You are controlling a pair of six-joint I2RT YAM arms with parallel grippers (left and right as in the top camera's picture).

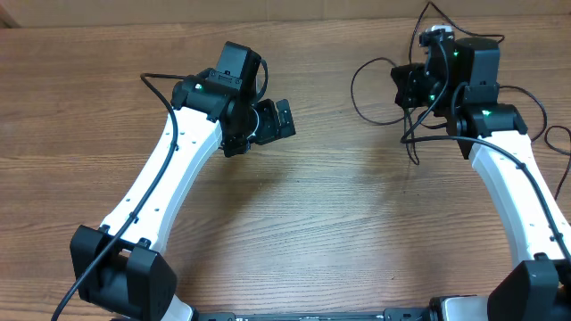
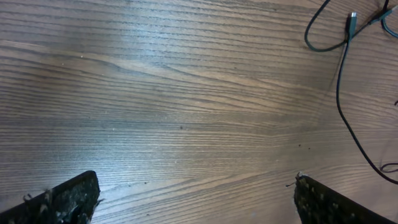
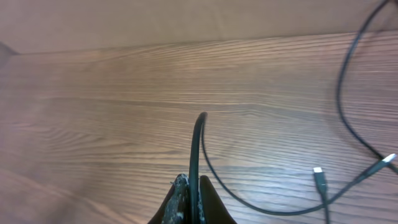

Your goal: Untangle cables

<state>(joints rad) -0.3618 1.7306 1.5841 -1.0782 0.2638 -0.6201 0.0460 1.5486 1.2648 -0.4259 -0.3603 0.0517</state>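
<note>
Over the wooden table (image 1: 312,223), left fingers (image 2: 68,199) wide apart, right fingers (image 3: 180,205) tight on one of the cables (image 3: 198,143).

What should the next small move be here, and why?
Probably carry the held cable with the right pincer toward the back left. The right pincer is shut on one cable, while the left hangs over bare table, holding nothing.
</note>
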